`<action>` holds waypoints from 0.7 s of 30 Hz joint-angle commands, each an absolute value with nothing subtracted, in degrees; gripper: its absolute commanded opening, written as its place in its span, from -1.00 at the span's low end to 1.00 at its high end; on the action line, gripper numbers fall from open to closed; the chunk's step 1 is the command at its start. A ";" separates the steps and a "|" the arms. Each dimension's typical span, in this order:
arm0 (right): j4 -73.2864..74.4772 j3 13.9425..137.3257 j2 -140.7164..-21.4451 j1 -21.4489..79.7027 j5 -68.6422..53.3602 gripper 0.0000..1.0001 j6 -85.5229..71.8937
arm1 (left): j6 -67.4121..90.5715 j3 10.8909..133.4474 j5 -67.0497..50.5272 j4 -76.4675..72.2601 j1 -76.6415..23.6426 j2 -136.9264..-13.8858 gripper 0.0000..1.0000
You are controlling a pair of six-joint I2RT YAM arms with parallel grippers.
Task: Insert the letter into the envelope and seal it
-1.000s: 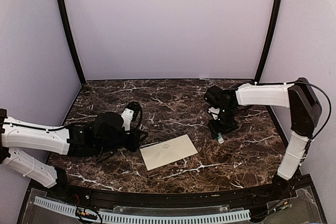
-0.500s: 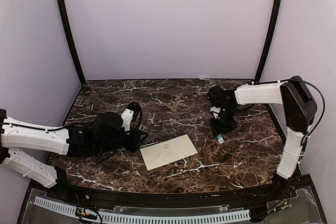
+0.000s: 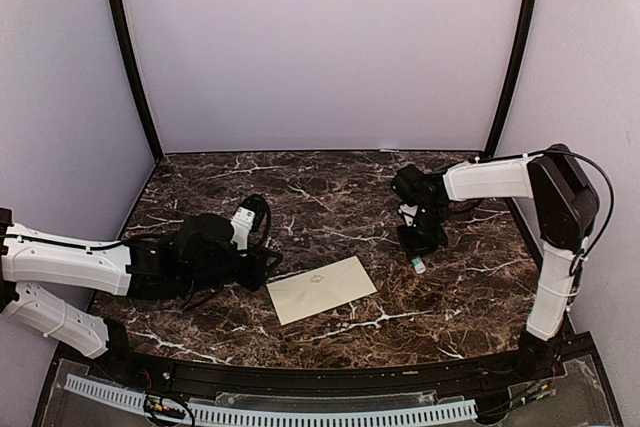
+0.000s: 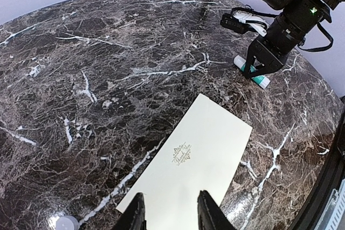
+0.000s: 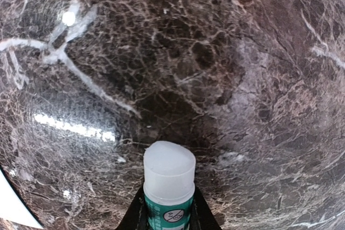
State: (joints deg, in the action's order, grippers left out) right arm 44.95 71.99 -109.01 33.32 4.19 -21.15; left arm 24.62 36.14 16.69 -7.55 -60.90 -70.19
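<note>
Lying flat on the marble table (image 3: 330,197), the cream envelope (image 3: 321,289) sat near the front centre with its emblem side up. The left fingers (image 4: 136,215) hovered low at its left end, spread apart and gripping nothing. Well to the right, the right fingers (image 5: 207,222) pointed down, pressed against both sides of a white-capped, green-labelled glue stick (image 5: 168,181) lying on the table.

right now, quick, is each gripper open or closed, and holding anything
Left gripper: open, holding nothing, poised over the near edge of the envelope.
Right gripper: closed on the glue stick.
</note>
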 commanded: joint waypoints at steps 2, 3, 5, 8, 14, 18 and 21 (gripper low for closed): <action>43.81 70.90 -107.81 33.12 3.46 -0.97 -21.50 | 24.17 35.09 15.76 -8.12 -60.65 -68.32 -0.35; 42.87 70.77 -106.83 33.21 2.51 -1.00 -21.44 | 24.17 35.07 15.52 -8.16 -60.65 -68.26 -0.35; 40.04 70.50 -103.47 33.49 -0.58 -1.00 -21.39 | 24.17 35.07 15.02 -8.22 -60.68 -68.18 -0.35; 35.58 70.13 -98.31 35.50 -8.14 -1.00 -21.17 | 24.17 34.76 13.59 -8.65 -60.71 -67.47 -0.34; 21.89 67.78 -87.07 44.80 -9.64 -1.00 -23.58 | 23.71 32.31 7.68 -13.47 -60.73 -64.27 -0.29; 2.09 59.20 -77.23 52.60 -7.84 -1.00 -26.65 | 22.99 29.57 -0.62 -18.72 -60.73 -60.95 -0.24; -9.24 53.49 -72.73 57.68 -4.06 -1.00 -27.00 | 22.74 27.65 -5.56 -22.19 -60.73 -58.02 -0.22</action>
State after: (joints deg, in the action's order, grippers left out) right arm 10.57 59.20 -76.86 53.01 -7.51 -24.75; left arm 23.97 30.30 3.62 -15.29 -60.90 -61.71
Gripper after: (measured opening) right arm 0.189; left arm 0.385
